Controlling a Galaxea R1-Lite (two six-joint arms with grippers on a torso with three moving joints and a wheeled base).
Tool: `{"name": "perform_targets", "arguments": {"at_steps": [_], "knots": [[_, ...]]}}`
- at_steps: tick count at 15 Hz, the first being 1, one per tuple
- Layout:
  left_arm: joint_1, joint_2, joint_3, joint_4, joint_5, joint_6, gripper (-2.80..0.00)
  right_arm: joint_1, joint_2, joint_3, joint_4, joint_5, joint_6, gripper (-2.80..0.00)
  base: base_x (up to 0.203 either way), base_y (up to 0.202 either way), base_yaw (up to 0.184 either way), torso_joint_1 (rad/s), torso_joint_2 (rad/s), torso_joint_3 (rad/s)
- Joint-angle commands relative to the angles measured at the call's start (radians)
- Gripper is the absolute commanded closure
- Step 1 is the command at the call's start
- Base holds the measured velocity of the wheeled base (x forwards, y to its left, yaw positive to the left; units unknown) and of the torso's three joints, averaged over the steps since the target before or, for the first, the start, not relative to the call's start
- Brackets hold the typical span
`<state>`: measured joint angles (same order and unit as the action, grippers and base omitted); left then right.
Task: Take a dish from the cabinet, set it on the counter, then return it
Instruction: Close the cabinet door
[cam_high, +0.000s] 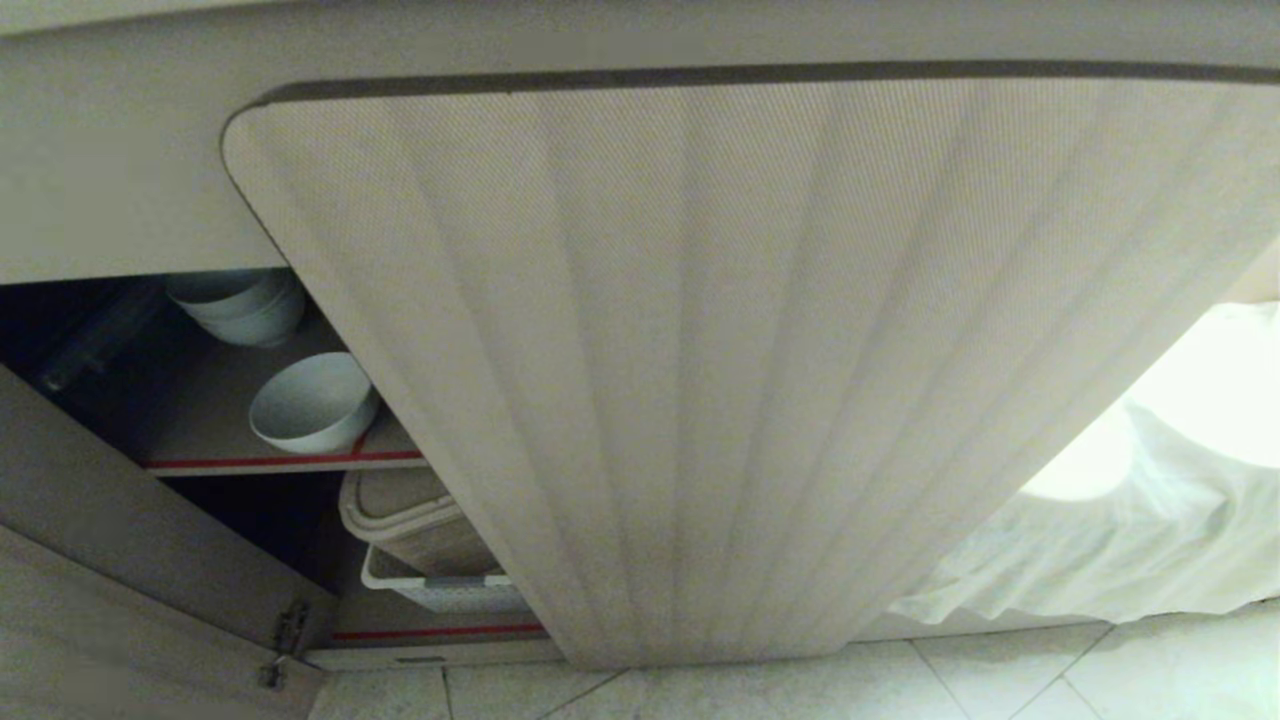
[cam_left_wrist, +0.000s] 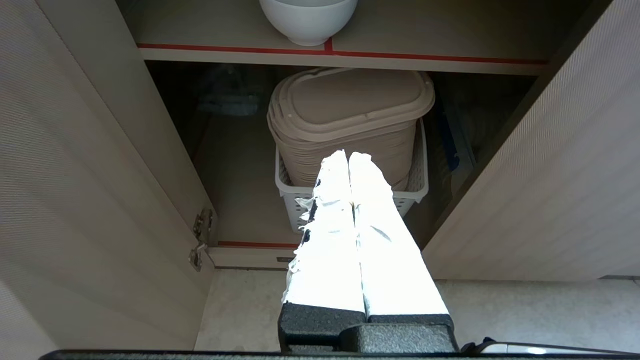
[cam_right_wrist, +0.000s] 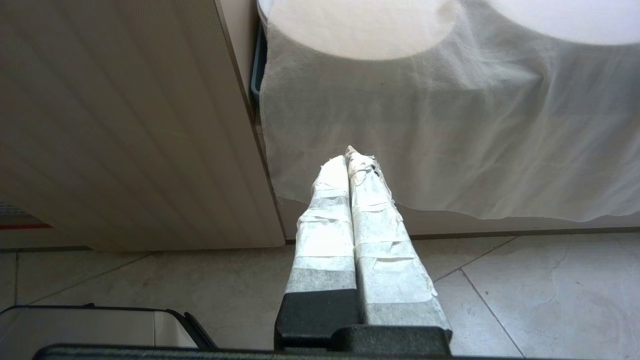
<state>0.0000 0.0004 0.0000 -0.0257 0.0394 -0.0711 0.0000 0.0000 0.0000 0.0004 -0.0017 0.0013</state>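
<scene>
I'm crouched low in front of the cabinet (cam_high: 700, 350). Its big ribbed door stands open and fills most of my head view; neither arm shows there.

The dish (cam_high: 312, 402), a plain white bowl, sits upright near the front edge of the upper shelf (cam_high: 285, 462), just behind the red tape. Farther back on the same shelf, to the left, is a stack of bowls (cam_high: 240, 305). On the shelf below, a beige lidded bin (cam_left_wrist: 350, 125) rests in a white mesh basket (cam_left_wrist: 417, 187).

Left gripper (cam_left_wrist: 348, 156): fingers pressed together, holding nothing, out in front of the open cabinet, pointed at the bin, with the dish (cam_left_wrist: 307, 20) up above it (only its lower half shows in the wrist view).

Right gripper (cam_right_wrist: 350, 155): fingers together too, empty, hanging over the tiled floor (cam_right_wrist: 500, 300) before a white cloth (cam_right_wrist: 450, 125) draped right of the cabinet door.
</scene>
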Motion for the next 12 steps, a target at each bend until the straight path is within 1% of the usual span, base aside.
{"name": "perform_targets", "arguments": {"at_steps": [1, 12], "knots": [[0.000, 0.000, 0.000, 0.000, 0.001, -0.003, 0.00, 0.000, 0.000, 0.000, 0.000, 0.000, -0.001, 0.00, 0.000, 0.000, 0.000, 0.000, 0.00, 0.000], [0.000, 0.000, 0.000, 0.000, -0.001, 0.001, 0.00, 0.000, 0.000, 0.000, 0.000, 0.000, 0.000, 0.00, 0.000, 0.000, 0.000, 0.000, 0.00, 0.000]]}}
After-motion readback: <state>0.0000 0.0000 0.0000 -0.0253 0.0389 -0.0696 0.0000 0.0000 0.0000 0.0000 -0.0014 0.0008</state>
